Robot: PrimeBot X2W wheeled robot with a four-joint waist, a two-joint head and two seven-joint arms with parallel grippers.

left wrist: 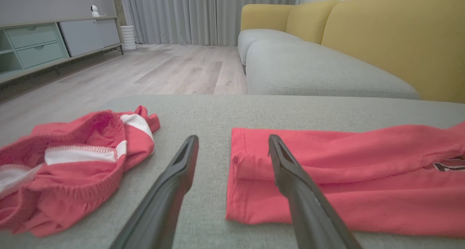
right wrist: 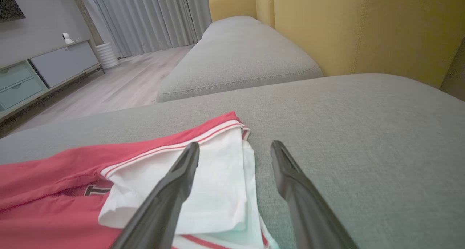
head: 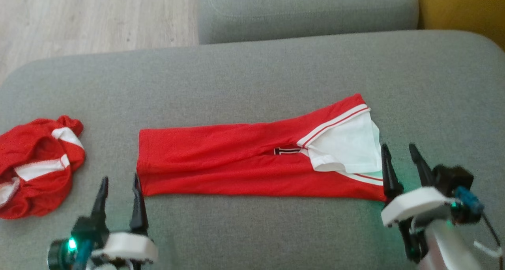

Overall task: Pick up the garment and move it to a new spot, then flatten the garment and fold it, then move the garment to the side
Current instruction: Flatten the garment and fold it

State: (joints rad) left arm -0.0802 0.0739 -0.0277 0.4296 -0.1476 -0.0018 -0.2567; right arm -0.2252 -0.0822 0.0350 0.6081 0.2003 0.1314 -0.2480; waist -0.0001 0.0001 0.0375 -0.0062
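Note:
The garment (head: 244, 163), a red shirt with white sleeves and striped trim, lies folded into a long band across the grey cushion (head: 252, 77). My left gripper (head: 120, 180) stands open at the band's left end, its right finger by the near-left corner, nothing between the fingers. In the left wrist view the garment (left wrist: 345, 180) lies under and right of my left gripper (left wrist: 232, 138). My right gripper (head: 398, 148) is open at the right end, just off the white sleeve (head: 347, 148). The right wrist view has the sleeve (right wrist: 214, 191) beneath the left finger of my right gripper (right wrist: 235, 144).
A crumpled red and white pair of shorts (head: 35, 167) lies at the cushion's left edge, close to my left gripper. A second grey seat cushion (head: 307, 10) and a yellow backrest (head: 461, 10) stand behind. Wooden floor (head: 94, 17) lies beyond the far-left edge.

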